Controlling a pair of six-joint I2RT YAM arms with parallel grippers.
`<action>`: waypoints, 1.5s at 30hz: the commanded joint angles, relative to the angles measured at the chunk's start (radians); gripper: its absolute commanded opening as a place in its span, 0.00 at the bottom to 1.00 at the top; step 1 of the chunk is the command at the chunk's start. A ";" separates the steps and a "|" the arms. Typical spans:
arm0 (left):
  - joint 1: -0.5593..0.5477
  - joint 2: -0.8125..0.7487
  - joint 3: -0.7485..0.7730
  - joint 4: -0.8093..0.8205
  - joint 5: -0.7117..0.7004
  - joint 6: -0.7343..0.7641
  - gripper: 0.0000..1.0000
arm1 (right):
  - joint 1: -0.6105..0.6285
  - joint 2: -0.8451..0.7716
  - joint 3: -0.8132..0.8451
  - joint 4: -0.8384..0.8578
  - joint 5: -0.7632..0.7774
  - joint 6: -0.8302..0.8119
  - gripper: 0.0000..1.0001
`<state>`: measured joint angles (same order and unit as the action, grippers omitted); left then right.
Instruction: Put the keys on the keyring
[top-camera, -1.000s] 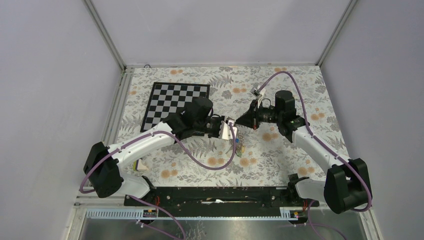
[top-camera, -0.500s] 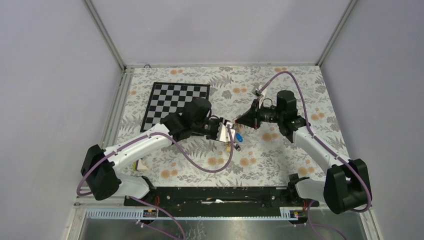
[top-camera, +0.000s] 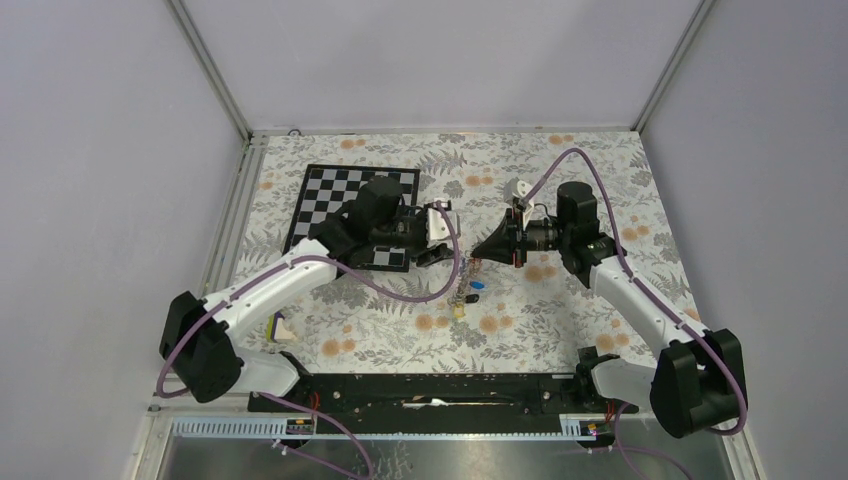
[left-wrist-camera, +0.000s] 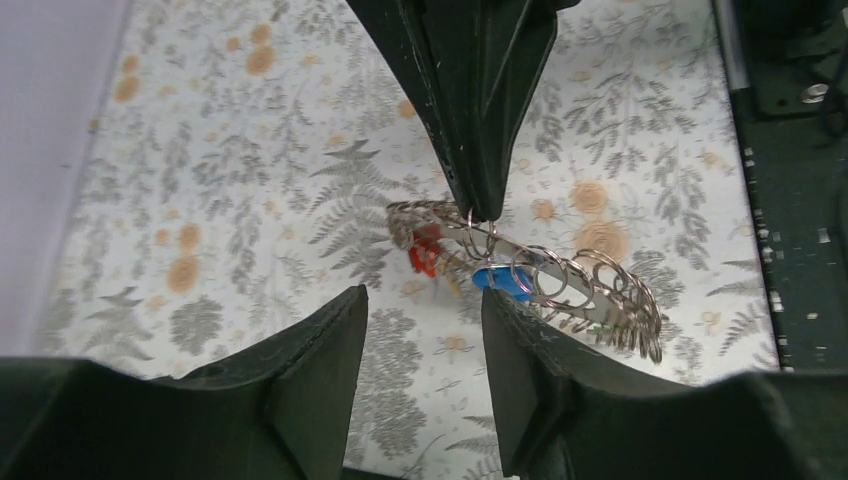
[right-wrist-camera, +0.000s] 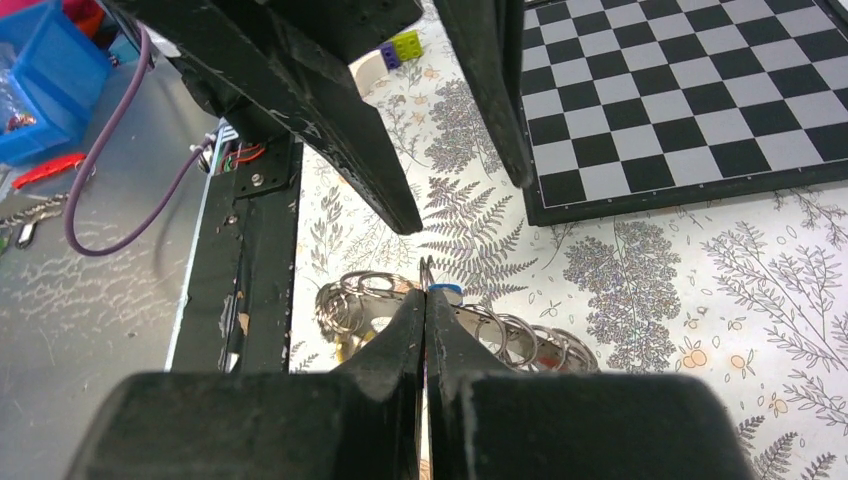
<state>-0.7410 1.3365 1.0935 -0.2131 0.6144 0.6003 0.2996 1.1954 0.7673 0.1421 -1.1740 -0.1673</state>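
The keyring (left-wrist-camera: 560, 285) is a grey metal strip strung with several wire rings. It hangs from my right gripper (top-camera: 479, 253), which is shut on one ring at its top (right-wrist-camera: 426, 272). A red key (left-wrist-camera: 425, 252) and a blue key (left-wrist-camera: 500, 281) hang on it, and a yellow key (right-wrist-camera: 345, 350) shows at its far end. In the top view the keyring (top-camera: 463, 287) dangles down toward the floral cloth. My left gripper (top-camera: 438, 236) is open and empty, a little left of the keyring. Its fingers (left-wrist-camera: 320, 350) point at the keyring from the left without touching it.
The black-and-white chessboard (top-camera: 350, 200) lies at the back left, under the left wrist. A small yellow-and-white block (top-camera: 281, 326) sits near the left arm's base. A black rail (top-camera: 430, 388) runs along the near edge. A blue bin (right-wrist-camera: 40, 80) stands beyond it.
My left gripper has let go of the keyring, opened and risen a little. The keyring now hangs from my right gripper alone.
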 joint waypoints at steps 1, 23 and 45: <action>0.023 0.032 0.054 0.049 0.146 -0.115 0.51 | -0.005 -0.038 0.075 -0.098 -0.076 -0.158 0.00; 0.027 0.101 0.050 0.129 0.331 -0.235 0.29 | -0.005 -0.063 0.055 -0.101 -0.096 -0.166 0.00; 0.026 0.123 0.034 0.165 0.357 -0.269 0.12 | -0.005 -0.071 0.030 -0.065 -0.050 -0.133 0.00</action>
<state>-0.7143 1.4498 1.1065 -0.1028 0.9257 0.3405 0.2996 1.1534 0.7876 0.0261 -1.2125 -0.3111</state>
